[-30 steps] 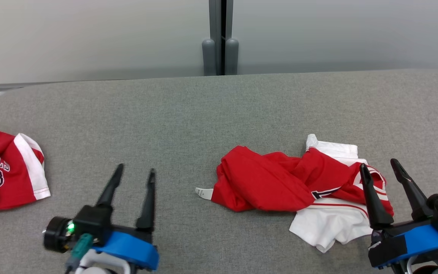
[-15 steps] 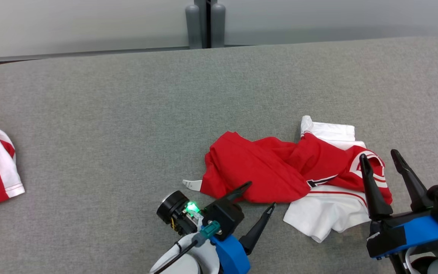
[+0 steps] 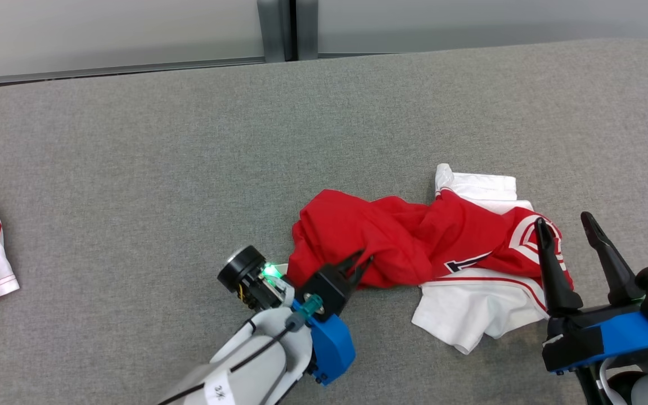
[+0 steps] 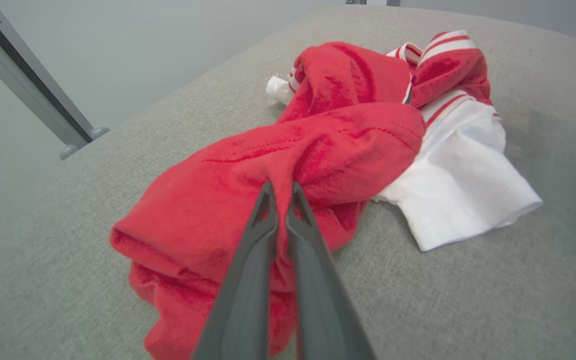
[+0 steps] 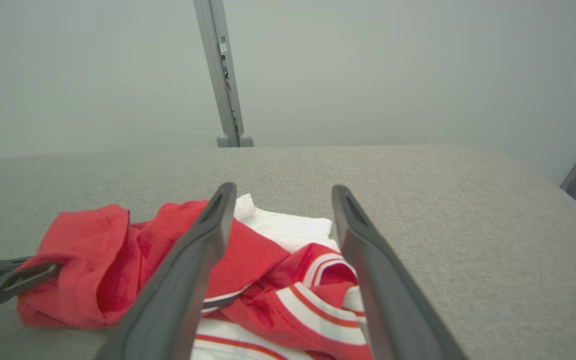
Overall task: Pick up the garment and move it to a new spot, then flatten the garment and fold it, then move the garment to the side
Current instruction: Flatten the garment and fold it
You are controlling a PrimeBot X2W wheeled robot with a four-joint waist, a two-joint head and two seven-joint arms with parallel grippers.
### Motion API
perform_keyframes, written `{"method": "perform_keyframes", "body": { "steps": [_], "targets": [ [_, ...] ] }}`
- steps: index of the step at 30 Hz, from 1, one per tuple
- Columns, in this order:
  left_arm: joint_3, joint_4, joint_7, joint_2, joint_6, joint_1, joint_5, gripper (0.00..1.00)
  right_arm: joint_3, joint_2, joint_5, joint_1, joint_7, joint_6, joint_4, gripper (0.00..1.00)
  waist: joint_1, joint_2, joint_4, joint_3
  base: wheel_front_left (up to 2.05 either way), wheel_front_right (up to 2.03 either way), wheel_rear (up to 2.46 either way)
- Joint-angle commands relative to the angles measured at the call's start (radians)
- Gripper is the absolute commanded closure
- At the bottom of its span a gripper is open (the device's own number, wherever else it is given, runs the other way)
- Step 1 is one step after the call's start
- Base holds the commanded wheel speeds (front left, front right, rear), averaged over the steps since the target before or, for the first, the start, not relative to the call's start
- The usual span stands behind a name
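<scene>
Left hand [image 4: 281,187] pinched shut on red garment [image 4: 348,135] fold, right hand [image 3: 562,218] spread wide, empty

- Light is even and diffuse, falling from above. All three views are bright, and the whites of the garment [image 3: 414,242] hold their detail.
- Shadows are soft and thin, hugging the garment's near edge on the grey fabric surface [image 3: 133,169].
- Head view is sharp edge to edge.
- Wrist views bow the surface's far edge. The left gripper [image 4: 280,190] and right gripper [image 5: 283,194] go soft toward the lens.
- A green lamp [image 3: 270,271] glows on the left wrist.
</scene>
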Motion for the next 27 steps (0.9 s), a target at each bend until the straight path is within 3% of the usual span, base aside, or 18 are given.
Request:
{"method": "perform_keyframes", "body": {
  "steps": [1,13,17,22,23,24,25,27],
  "targets": [
    [0.015,-0.003,-0.021,-0.003,0.006,-0.017,-0.013,1.0,-0.004,0.002,0.002,-0.009,-0.004,0.0,0.003,0.0,0.0,0.0,0.0,-0.001,0.0,0.0,0.0],
    [0.264,-0.044,-0.147,-0.005,0.125,-0.043,-0.186,1.0,-0.019,0.011,0.019,-0.011,-0.011,0.0,0.02,0.0,0.0,0.0,0.004,-0.002,0.0,0.0,0.0],
    [0.328,0.021,-0.136,-0.002,0.153,-0.055,-0.237,1.0,-0.012,0.015,0.021,-0.019,-0.014,0.0,0.027,0.0,0.0,0.0,-0.005,0.003,0.0,0.0,0.0],
    [0.376,0.139,-0.121,-0.008,0.156,-0.036,-0.3,1.0,-0.004,0.02,0.018,-0.021,-0.021,0.0,0.04,0.0,0.0,0.0,-0.019,0.009,0.0,0.0,0.0],
    [0.385,0.157,-0.126,-0.014,0.147,-0.029,-0.32,0.92,-0.005,0.021,0.018,-0.02,-0.022,0.0,0.043,0.0,0.0,0.0,-0.02,0.01,0.0,0.0,0.0],
    [0.388,0.171,-0.137,-0.018,0.142,-0.024,-0.326,0.55,-0.005,0.021,0.018,-0.02,-0.022,0.0,0.045,0.0,0.0,0.0,-0.02,0.011,0.0,0.0,0.0],
    [0.387,0.184,-0.154,-0.017,0.139,-0.024,-0.321,0.0,-0.007,0.022,0.018,-0.019,-0.025,0.0,0.047,0.0,0.0,0.0,-0.019,0.012,0.0,0.0,0.0],
    [0.392,0.198,-0.189,-0.021,0.134,-0.017,-0.326,0.0,-0.008,0.024,0.016,-0.019,-0.028,0.0,0.049,0.0,0.0,0.0,-0.017,0.011,0.0,0.0,0.0]
  ]
}}
